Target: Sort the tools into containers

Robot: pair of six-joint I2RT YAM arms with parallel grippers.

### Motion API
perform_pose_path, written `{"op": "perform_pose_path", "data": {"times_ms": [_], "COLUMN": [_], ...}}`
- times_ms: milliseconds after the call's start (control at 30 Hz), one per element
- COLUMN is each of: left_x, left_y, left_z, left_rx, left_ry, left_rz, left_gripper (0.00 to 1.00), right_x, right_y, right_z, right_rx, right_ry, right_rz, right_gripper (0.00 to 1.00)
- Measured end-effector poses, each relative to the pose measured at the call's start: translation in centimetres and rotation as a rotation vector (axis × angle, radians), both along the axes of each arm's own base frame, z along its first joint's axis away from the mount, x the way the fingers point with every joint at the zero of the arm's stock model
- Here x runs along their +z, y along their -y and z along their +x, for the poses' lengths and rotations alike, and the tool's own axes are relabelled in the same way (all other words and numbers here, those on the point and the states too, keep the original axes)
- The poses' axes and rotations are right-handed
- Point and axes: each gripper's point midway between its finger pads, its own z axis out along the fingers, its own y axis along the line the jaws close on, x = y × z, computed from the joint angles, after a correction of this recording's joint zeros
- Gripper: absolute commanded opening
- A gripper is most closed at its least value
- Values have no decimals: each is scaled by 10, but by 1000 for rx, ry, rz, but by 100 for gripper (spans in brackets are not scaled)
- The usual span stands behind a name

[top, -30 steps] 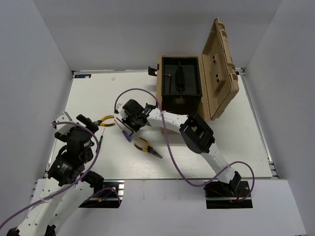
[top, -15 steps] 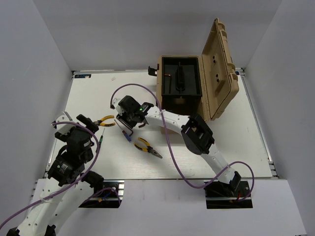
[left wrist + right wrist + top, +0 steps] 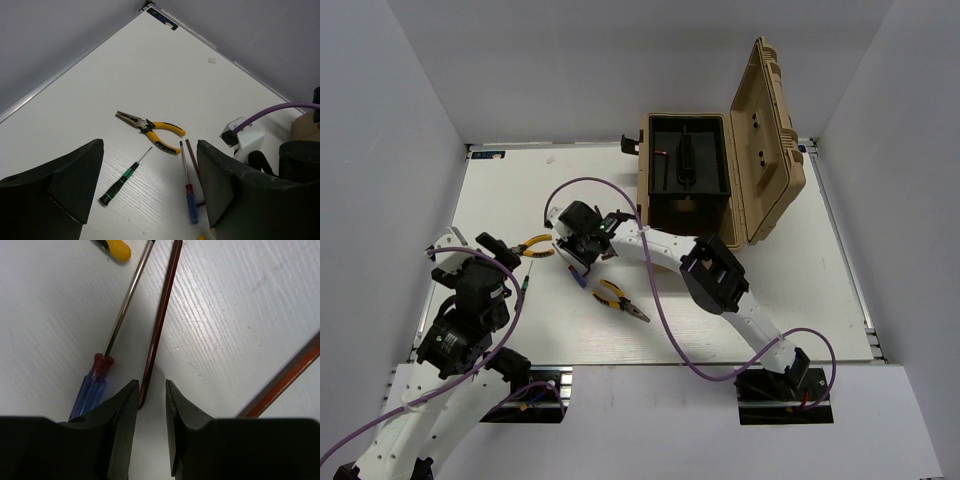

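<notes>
Just beside the blue-handled screwdriver (image 3: pixel 90 390), a reddish-brown hex key (image 3: pixel 159 320) lies flat on the white worktop (image 3: pixel 800 290). The right hand (image 3: pixel 151 387) sits low over the key's bent end, jaws a narrow gap apart with the key between them, not pinched. A second hex key (image 3: pixel 285 377) lies beyond the first, farther from the screwdriver. Yellow-handled pliers (image 3: pixel 155 132) lie at the screwdriver's tip. Near them the left hand (image 3: pixel 150 147) hovers, spread wide and empty. The open tan toolbox (image 3: pixel 770 130) stands well apart from the screwdriver.

Robot lab cell — white table (image 3: pixel 510 195), plain grey walls (image 3: pixel 390 120) around it; two bolted-down arms (image 3: pixel 470 315)
</notes>
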Motion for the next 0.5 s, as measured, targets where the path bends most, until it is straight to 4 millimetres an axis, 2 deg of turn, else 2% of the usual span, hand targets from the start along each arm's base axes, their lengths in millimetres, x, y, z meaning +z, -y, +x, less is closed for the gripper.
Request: {"op": "perform_pose_path", "data": {"times_ms": [200,400,500], "left_x": [0,0,0], "left_y": [0,0,0], "left_z": [0,0,0], "left_rx": [-1,-1,-1], "left_ry": [-1,-2,-1], "left_rz": [1,3,3], "left_gripper": [85,85,85], "right_x": [-17,-17,-17], "right_y": [2,1,0], "right_z": [-1,-2,-5], "right_rx": [-2,1,3], "right_ry": [-17,-23,-38], "right_rz": [-26,-20,-14], "right_gripper": [35,35,30]}}
